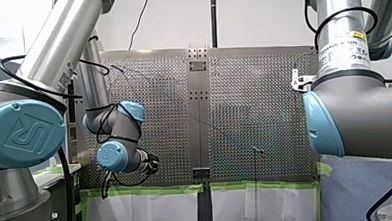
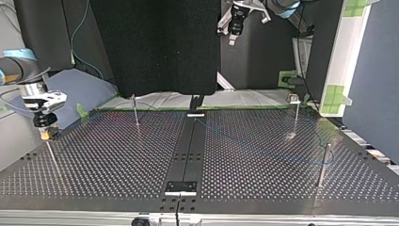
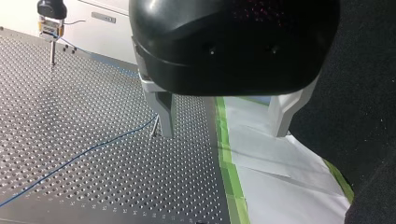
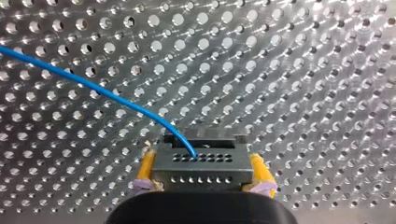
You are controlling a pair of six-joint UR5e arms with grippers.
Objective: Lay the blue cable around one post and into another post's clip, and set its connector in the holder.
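My right end effector [image 4: 202,161] clamps the connector [image 4: 201,171]; my left end effector [image 3: 223,132] looks spread apart

cable [image 3: 70,161] on table [image 3: 93,93] | connector [image 4: 201,158] in right pincer [image 4: 203,165]

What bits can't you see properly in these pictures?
- Front view: my right arm hides part of the table.
- Right wrist view: the blue cable runs out of view; the connector covers whatever lies beneath it.
- Top view: the cable is too faint to follow around the posts.
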